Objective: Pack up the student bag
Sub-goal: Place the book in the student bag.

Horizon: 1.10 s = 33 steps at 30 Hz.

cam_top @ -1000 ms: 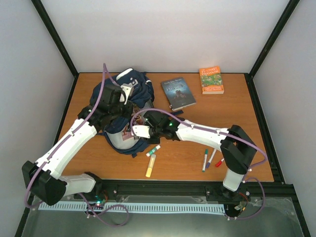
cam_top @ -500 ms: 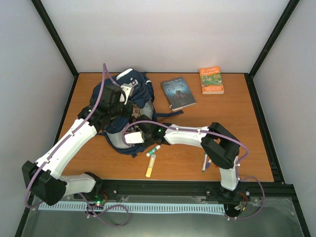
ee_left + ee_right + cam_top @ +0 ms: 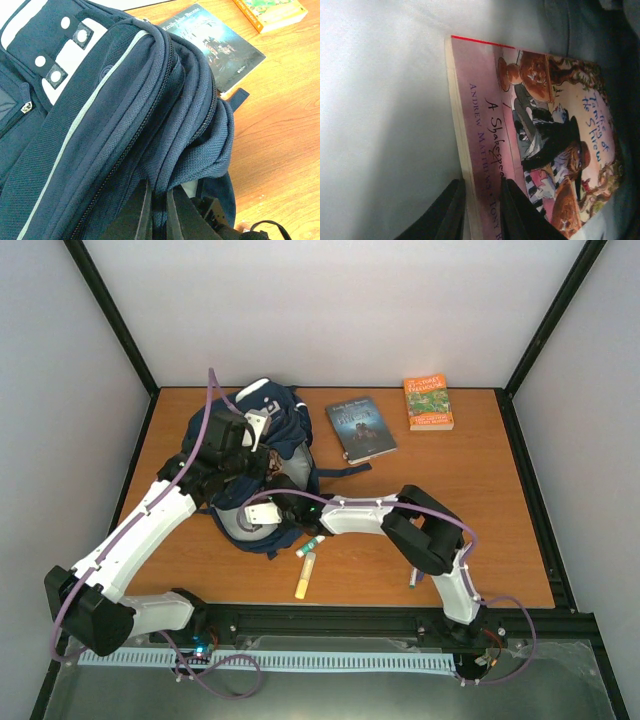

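While the left gripper (image 3: pixel 159 200) holds a fold of the backpack (image 3: pixel 100 100) rim, its fingers clamped together on the cloth, the right gripper (image 3: pixel 481 187) is buried inside the opening. The backpack lies directly ahead of the left gripper and wraps all round the right one. Deep in there a pink paperback (image 3: pixel 545 140) lies against the pale lining (image 3: pixel 380 100), and the right fingers sit one on each side of its edge, close against it. From where I stand I cannot tell whether they are pinching it or only loosely round it.

That doubt is the main worry. If the fingers have any bite on the paperback when the arm backs out, it would probably come out with them, or tip up and jam across the mouth. The left hold looks thin too: only a narrow fold of cloth sits between those fingers, so a tug from inside could pull it free and drop the rim onto the right wrist. A loose strap just beyond the left gripper could also catch on the way out.
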### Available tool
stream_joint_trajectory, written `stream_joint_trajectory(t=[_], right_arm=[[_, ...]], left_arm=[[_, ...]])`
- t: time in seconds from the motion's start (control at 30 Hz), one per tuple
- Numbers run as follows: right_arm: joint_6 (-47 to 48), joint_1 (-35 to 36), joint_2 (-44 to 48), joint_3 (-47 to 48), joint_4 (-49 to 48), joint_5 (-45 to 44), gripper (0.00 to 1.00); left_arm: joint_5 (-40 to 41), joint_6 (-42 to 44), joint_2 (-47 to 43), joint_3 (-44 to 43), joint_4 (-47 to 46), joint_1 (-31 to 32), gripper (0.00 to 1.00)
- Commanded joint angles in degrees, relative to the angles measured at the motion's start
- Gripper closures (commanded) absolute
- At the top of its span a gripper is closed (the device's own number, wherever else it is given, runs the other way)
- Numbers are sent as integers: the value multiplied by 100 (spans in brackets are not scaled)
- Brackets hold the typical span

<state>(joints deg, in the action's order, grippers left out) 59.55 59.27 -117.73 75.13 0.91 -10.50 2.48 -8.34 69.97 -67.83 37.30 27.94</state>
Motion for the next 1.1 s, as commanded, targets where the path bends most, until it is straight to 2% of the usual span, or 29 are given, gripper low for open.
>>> stream_joint_trajectory(t=[0.0,0.23,0.43,0.67,0.87,1.07], right_arm=[[74,19,-206,274,-649,-365,82],[273,-74,-604,473,-1273,-718,89],[341,-151,-812,494,-1686,-881,89],[223,-143,-727,408,-1678,-848,88],[182,-105,-410,186,-1511,-760,81],[180,103,217,-307,-1090,-683,71]], left_arm=[[-158,-98,-185,-208,-484,-52,99],[-179,-93,-177,-204,-478,-52,99],[-201,-89,-169,-213,-469,-52,99],[-204,-89,-163,-213,-455,-52,99],[-170,-80,-126,-204,-451,-52,99],[-131,-47,-77,-213,-413,-52,99]])
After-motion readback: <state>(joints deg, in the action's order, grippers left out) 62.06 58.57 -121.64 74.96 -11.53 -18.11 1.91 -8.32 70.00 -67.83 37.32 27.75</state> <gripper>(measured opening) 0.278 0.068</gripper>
